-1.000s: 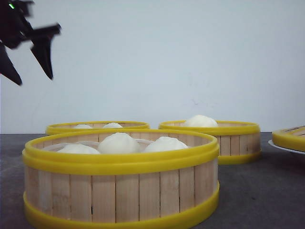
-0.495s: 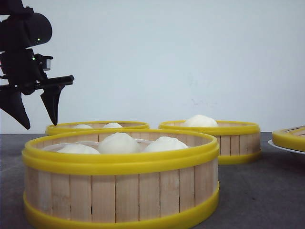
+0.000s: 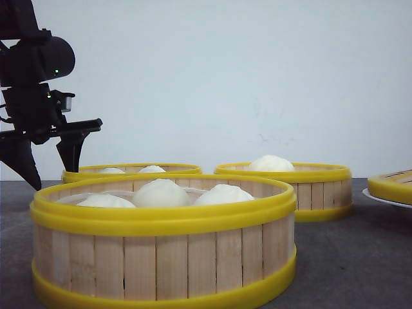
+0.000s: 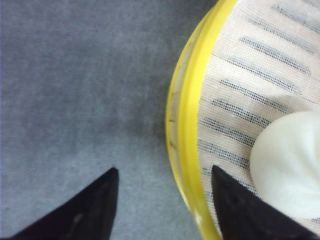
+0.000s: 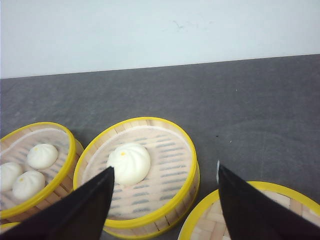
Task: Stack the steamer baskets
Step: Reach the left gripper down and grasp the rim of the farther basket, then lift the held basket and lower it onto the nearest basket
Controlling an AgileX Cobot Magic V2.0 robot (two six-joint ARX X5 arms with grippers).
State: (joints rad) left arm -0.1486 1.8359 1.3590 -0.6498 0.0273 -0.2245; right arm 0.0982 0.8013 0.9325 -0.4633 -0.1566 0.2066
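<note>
Three steamer baskets stand on the dark table: a near one with three buns, a back left one and a back right one holding one bun. My left gripper is open at the left edge of the back left basket. In the left wrist view it straddles that basket's yellow rim, one finger outside over the table, the other inside over the liner near a bun. My right gripper hangs open above the one-bun basket, holding nothing.
A yellow-rimmed woven piece rests on a white plate at the far right; it also shows under my right gripper. A pale wall stands behind the table. The back left basket sits beside the one-bun basket.
My left gripper has come down from the upper left corner to the left rim of the back left basket, still open. The baskets have not moved.
</note>
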